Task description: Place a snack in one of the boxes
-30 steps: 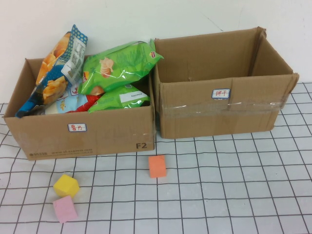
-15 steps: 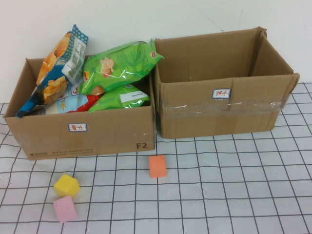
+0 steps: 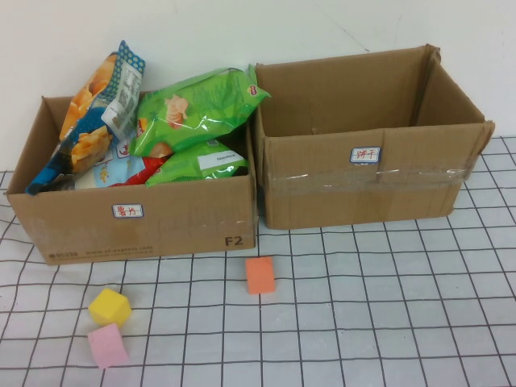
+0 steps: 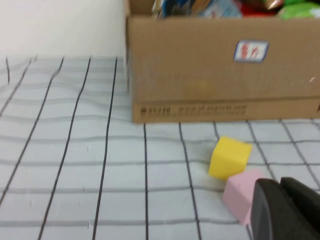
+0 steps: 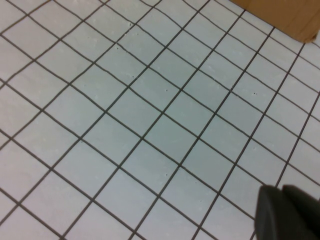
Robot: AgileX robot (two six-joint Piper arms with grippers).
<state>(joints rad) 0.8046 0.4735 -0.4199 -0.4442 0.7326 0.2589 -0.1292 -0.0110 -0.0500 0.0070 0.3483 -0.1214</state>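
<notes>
Neither arm appears in the high view. The left gripper (image 4: 285, 210) shows only as a dark body at the edge of its wrist view, well above the table, the pink block (image 4: 242, 192) showing beside it in that view; the state of its jaws cannot be told. The right gripper (image 5: 287, 212) shows likewise as a dark edge in its own wrist view, over bare gridded table (image 5: 125, 110) with a corner of cardboard far off; its jaws cannot be told either. The left box (image 3: 161, 222) stands filled with snack bags: a green bag (image 3: 193, 109) on top, an orange-and-blue bag (image 3: 101, 105) leaning upright at its far left, further packets beneath. The right box (image 3: 371, 189), touching the left one, shows no contents from this angle. On the table in front lie an orange block (image 3: 260, 275), a yellow block (image 3: 109, 306) and the pink block, the latter two touching; no loose snack is seen outside the boxes. Judgement: snacks already rest in the left box, nothing is held or in transit, so the task looks either complete or not yet begun.
</notes>
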